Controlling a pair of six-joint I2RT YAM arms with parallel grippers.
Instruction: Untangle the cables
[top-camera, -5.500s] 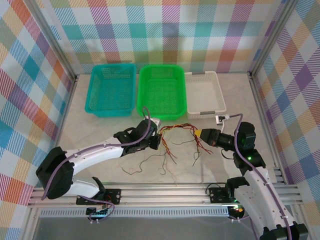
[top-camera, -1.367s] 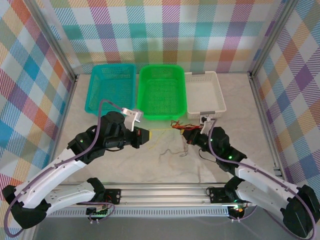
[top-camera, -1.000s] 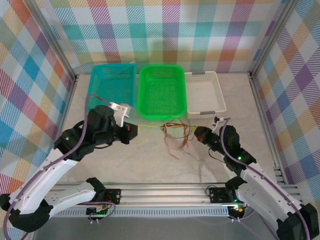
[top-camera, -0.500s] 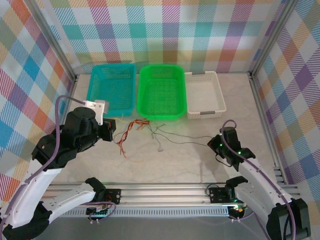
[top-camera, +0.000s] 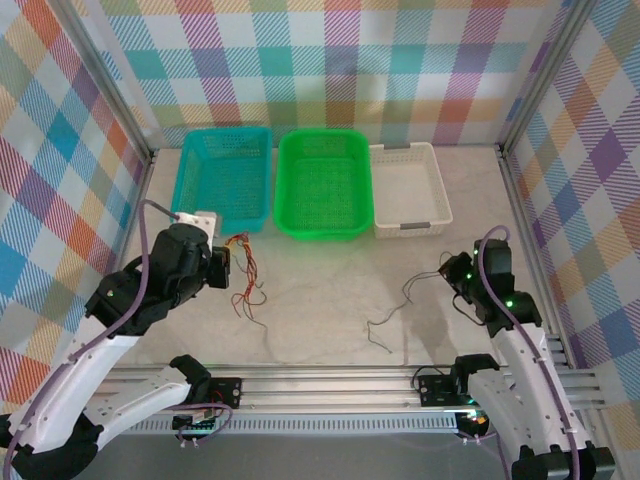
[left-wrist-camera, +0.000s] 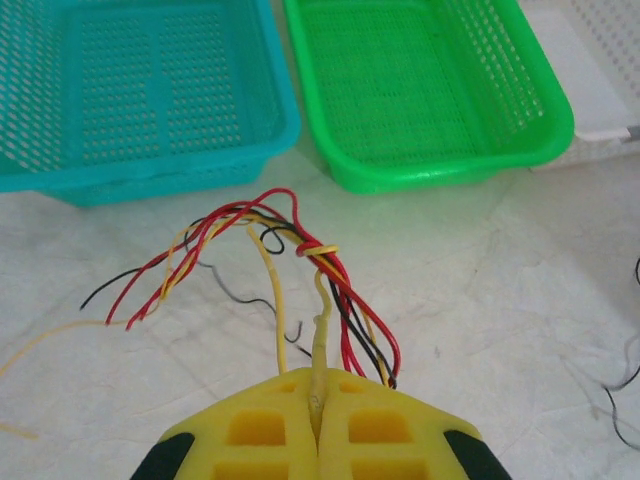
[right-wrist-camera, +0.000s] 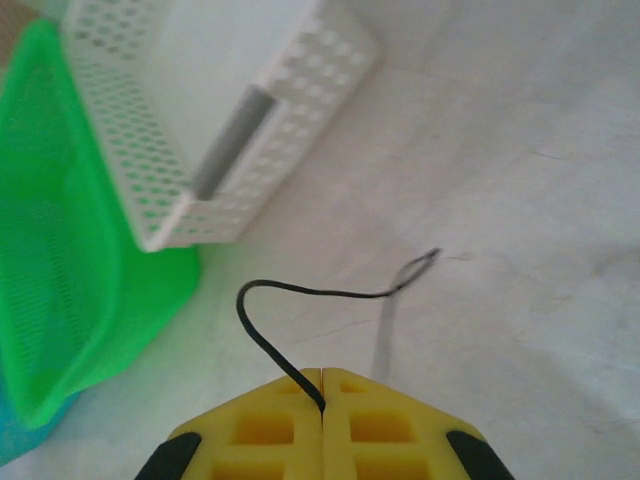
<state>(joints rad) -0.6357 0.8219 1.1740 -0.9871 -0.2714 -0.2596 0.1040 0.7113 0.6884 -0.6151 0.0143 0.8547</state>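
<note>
Pale marbled table (top-camera: 320, 290); teal basket (top-camera: 222, 180), green basket (top-camera: 322, 185), white basket (top-camera: 408, 190) in a row

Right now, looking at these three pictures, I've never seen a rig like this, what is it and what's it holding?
Two robot arms stand at the near edge of a table. The wide picture is from a camera overhead; the other two are from cameras on each wrist. At the back sit a teal basket, a green basket and a white basket. The left gripper is shut on a bundle of red, yellow and black cables; the right gripper is shut on a single dark cable.
</note>
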